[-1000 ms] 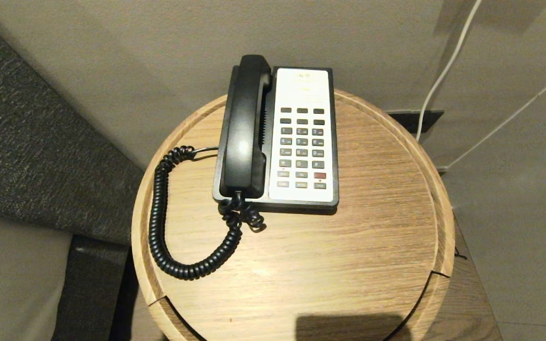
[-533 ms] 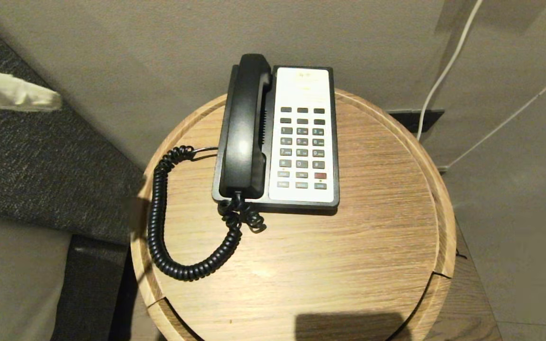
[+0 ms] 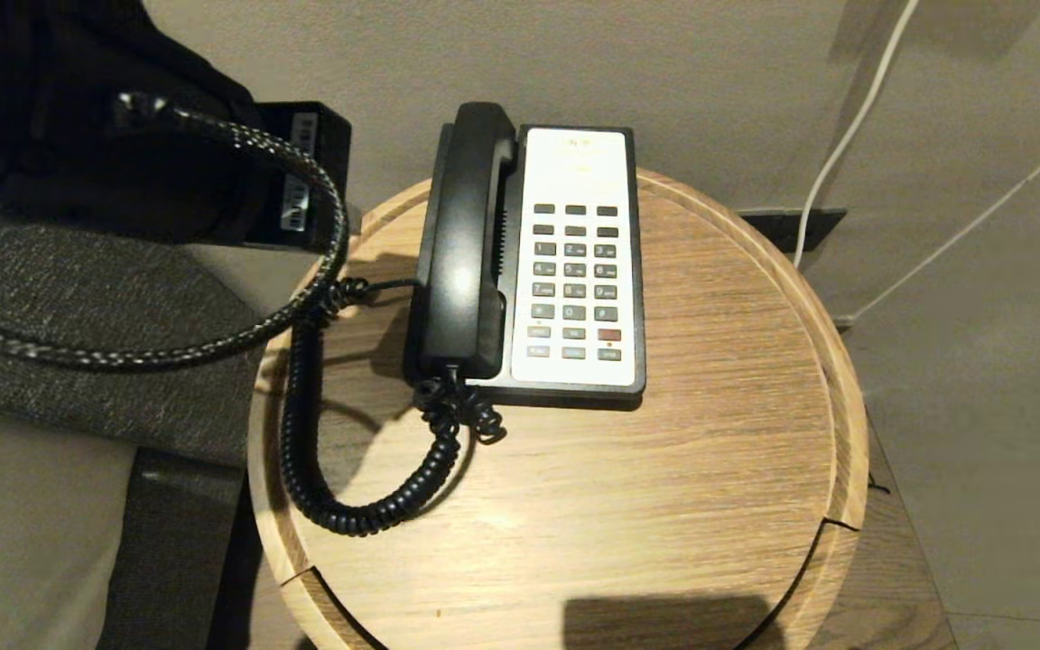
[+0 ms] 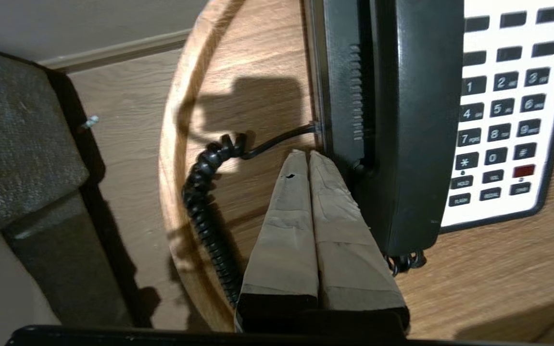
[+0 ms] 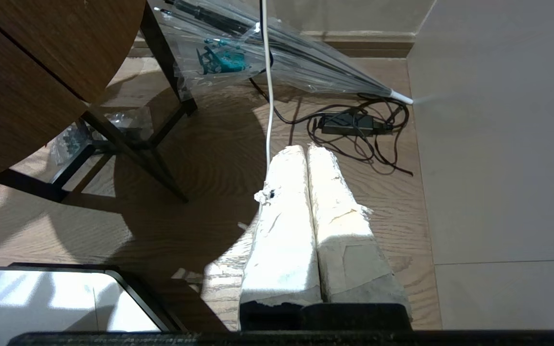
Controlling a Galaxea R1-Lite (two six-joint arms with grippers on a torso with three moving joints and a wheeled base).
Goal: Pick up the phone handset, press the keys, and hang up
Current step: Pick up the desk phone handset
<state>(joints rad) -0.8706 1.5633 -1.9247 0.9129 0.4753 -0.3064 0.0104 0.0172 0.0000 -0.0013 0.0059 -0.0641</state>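
In the head view the phone handset (image 3: pixel 464 244) lies seated in its cradle on the left side of the phone base (image 3: pixel 574 262), which sits toward the back of the round wooden table (image 3: pixel 710 469); the coiled cord (image 3: pixel 321 451) loops off its near end across the tabletop. The left arm (image 3: pixel 123 135) fills the upper left corner, its gripper hidden from this angle. The printing at the top of the faceplate is too faint to read. In the left wrist view the left gripper (image 4: pixel 304 154) hangs clenched and empty beside the handset's outer flank, above the cord. To lift well, it likely needs to spread its fingers, straddle the slim middle of the handset, and avoid snagging the cord. Keys read 1 to 9, star, 0, hash, plus HOLD and FLASH. In the right wrist view the right gripper (image 5: pixel 304 149) is parked above the floor, pressed closed on nothing.
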